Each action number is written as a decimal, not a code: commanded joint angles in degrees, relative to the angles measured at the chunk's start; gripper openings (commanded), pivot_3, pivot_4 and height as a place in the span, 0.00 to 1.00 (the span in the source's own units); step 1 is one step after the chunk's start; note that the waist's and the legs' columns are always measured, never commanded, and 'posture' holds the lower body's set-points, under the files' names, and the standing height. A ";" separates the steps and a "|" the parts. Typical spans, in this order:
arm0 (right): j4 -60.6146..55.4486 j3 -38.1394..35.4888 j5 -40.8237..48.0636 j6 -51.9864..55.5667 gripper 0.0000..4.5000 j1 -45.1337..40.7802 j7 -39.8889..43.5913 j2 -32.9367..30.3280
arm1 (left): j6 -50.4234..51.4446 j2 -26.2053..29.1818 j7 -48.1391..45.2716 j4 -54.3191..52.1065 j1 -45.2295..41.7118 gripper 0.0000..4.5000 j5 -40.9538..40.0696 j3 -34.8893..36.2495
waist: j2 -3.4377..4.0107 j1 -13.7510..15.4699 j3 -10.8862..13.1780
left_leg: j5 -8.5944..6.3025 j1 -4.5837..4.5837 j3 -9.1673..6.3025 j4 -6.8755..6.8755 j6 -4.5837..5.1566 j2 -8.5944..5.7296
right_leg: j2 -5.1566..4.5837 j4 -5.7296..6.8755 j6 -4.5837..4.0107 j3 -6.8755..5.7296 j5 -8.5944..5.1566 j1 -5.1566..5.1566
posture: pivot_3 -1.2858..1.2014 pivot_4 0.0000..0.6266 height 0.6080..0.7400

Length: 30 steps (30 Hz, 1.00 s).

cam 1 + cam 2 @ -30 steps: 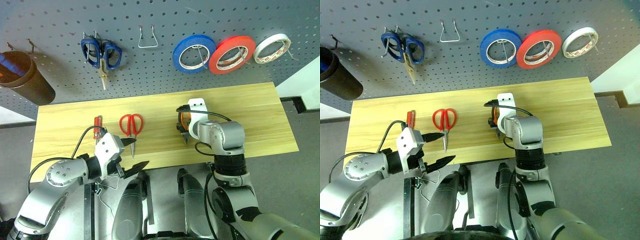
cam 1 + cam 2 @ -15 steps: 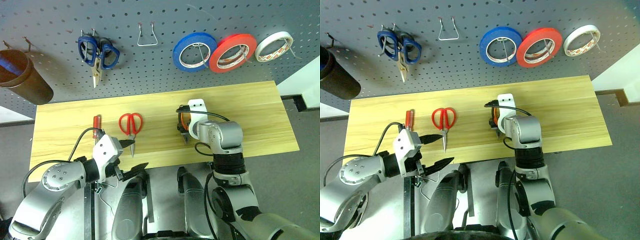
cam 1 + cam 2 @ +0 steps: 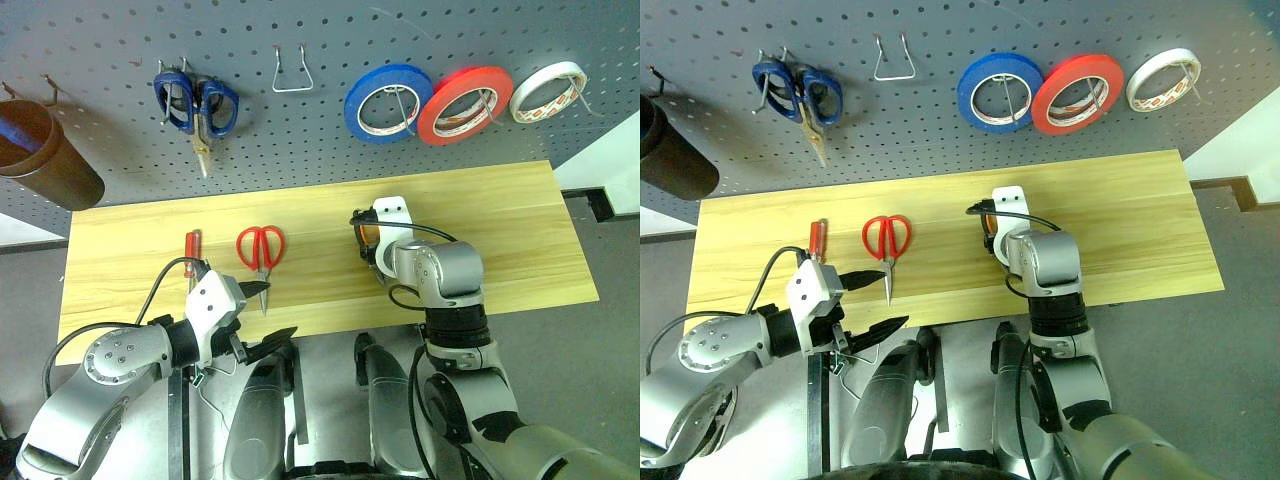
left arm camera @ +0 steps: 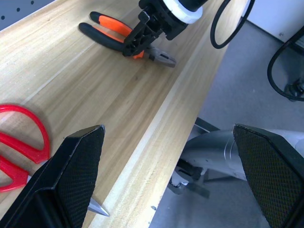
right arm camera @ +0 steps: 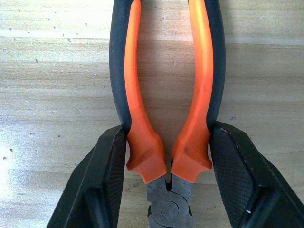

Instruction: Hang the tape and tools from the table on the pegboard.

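Observation:
The pliers (image 5: 166, 95) with orange-and-black handles lie on the light wood table (image 3: 500, 230), right of its middle. My right gripper (image 5: 167, 142) points down over them, its two fingers pressed against the outer sides of both handles near the pivot. The red-handled scissors (image 3: 261, 246) and the slim screwdriver (image 3: 192, 250) lie flat at the table's left. My left gripper (image 3: 270, 310) hovers open at the front edge below the scissors, holding nothing. The red tape (image 3: 464, 105) hangs on the pegboard (image 3: 300, 140).
On the pegboard hang blue-handled scissors (image 3: 196, 100), an empty wire hook (image 3: 290, 72), a blue tape roll (image 3: 388, 103) and a white tape roll (image 3: 545, 93). A brown cup (image 3: 45, 155) sits at its far left. Bare wood lies right of the pliers.
My right gripper's fingers have closed in onto the pliers' handles. The blue scissors have swung slightly on their hook. The left arm has stayed put.

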 commanded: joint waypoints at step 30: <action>-50.31 -11.67 22.66 -21.67 0.51 34.98 33.61 -26.08 | -18.25 -7.83 -3.64 14.59 -7.67 1.00 0.11 3.46 | -0.91 1.39 -1.40 | 0.14 -0.01 0.01 0.15 -0.23 -0.05 | -0.02 0.05 0.02 -0.19 0.05 0.21 | 0.53 0.52 0.82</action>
